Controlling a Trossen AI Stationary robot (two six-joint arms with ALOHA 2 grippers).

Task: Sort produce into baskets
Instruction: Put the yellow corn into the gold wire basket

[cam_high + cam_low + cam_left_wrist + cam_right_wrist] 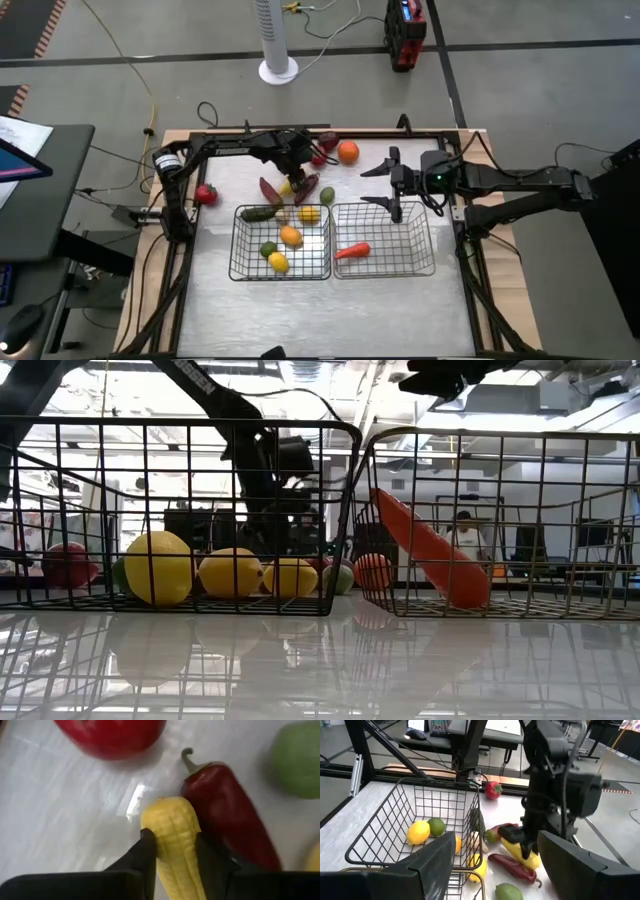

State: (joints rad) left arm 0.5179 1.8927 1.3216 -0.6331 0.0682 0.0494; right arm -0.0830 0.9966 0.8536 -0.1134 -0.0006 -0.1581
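Observation:
My left gripper (pixel 290 183) stands low over the table behind the baskets, shut on a yellow corn cob (pixel 172 835). A long red pepper (pixel 230 815) lies right beside the cob, with a round green fruit (pixel 300 760) and a red one (pixel 110 735) farther off. The left basket (pixel 240 245) holds several yellow, orange and green pieces. An orange carrot (pixel 352 251) leans in the right basket (pixel 425 245). My right gripper (pixel 392 185) hangs open above that basket's far rim, holding nothing. My left gripper pinches the corn cob by its two long sides (pixel 159 845) between its two fingers (pixel 147 852), a little back from the rounded end. The fingers come steeply from above, and the cob's end (pixel 167 807) sticks out past them. The cob is tilted (pixel 522 852); I cannot tell whether it touches the table.
Loose produce lies behind the baskets: an orange (pixel 347 151), a red fruit (pixel 206 194) at the left, a dark purple piece (pixel 268 188) and a green one (pixel 326 195). The table's frame (pixel 300 133) runs along the far edge. Bare table lies in front of the baskets.

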